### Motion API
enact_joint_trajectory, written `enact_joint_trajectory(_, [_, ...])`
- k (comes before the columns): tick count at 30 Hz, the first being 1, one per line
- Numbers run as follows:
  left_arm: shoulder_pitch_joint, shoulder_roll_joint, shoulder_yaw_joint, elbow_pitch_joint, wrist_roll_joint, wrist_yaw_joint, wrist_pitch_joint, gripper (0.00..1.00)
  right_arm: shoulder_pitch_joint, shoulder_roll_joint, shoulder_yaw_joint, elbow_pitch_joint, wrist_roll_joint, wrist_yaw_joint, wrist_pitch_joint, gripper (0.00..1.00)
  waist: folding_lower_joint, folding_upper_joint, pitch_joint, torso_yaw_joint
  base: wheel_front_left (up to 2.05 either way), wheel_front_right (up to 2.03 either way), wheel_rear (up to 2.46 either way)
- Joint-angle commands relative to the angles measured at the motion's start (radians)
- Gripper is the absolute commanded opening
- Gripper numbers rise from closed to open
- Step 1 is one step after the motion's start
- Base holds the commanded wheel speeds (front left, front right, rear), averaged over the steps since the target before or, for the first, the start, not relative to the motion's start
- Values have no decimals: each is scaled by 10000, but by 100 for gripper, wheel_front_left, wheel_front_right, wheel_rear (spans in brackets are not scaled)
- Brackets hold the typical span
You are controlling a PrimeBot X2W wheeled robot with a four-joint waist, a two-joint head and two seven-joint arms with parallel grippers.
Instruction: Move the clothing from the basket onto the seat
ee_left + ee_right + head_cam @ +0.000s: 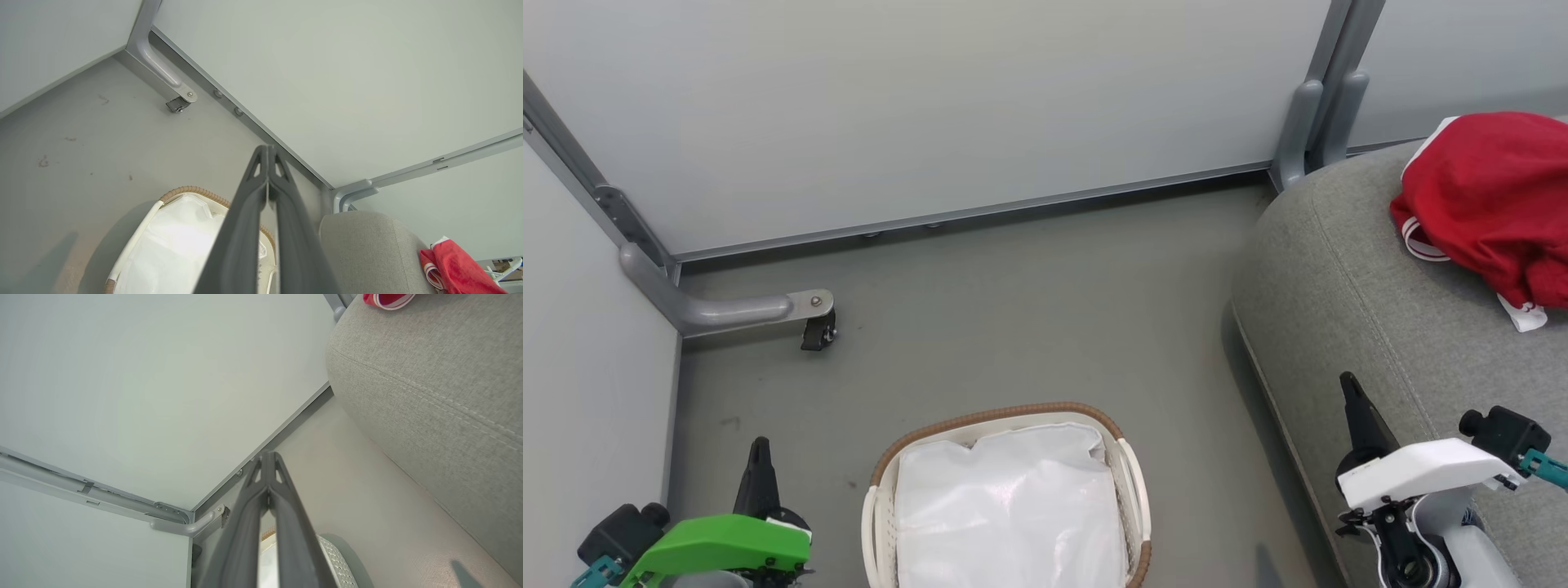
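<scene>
Noting the clothing (pixel 1490 196) lying heaped on the seat (pixel 1347 310); the basket (pixel 1005 412) is holding just its liner (pixel 1013 506) — I am judging the transfer done, hence both arms' jaws are sitting pinched together, empty.

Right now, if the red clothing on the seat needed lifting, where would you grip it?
Probably pinch the raised crumpled mound of the clothing from above with the nearer right gripper; it lies heaped on the seat, so its flat edges offer little to grasp.
</scene>
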Motion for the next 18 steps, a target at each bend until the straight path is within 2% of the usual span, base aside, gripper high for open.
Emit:
enact_joint_trajectory(1, [-285,45,77,-165,-286,-84,72,0,24,-36,-76,-190,314,-5,84,0,0,-1,-10,4,0,0,0])
enact_joint_trajectory(18, [-419,54,275,-332,-2079,-230,582,0,140,-4,-362,-472,2252,-6,590,0,0,-1,-124,48,0,0,0])
